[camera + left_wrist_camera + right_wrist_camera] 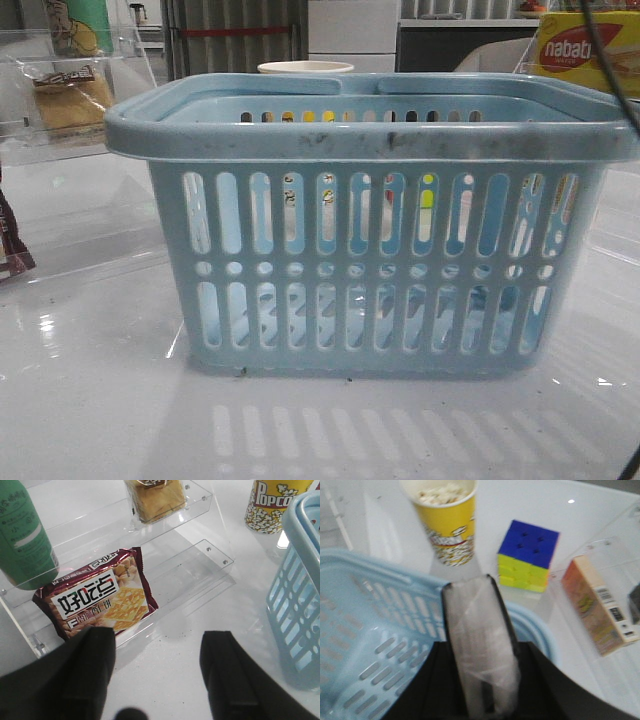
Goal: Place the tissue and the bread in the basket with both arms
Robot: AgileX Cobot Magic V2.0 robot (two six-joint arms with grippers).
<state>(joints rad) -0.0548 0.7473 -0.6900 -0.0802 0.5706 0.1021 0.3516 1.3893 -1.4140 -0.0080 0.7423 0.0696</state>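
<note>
Right gripper (pixel 482 700): clamped on your tissue (pixel 480 645) pack, held edge-up above the basket (pixel 365 630) rim, apparently to drop it in
Left gripper (pixel 157 672): jaws wide, empty, facing the acrylic shelf
Bread (pixel 155 497): bagged, on the upper shelf step, not yet picked

I am seeing a popcorn cup (pixel 445 522) | a colored cube (pixel 527 555) | a cookie packet (pixel 97 597) | a green bottle (pixel 22 535)

Basket (pixel 365 625) mouth lies open; popcorn cup (pixel 447 522) stands just beside.
</note>
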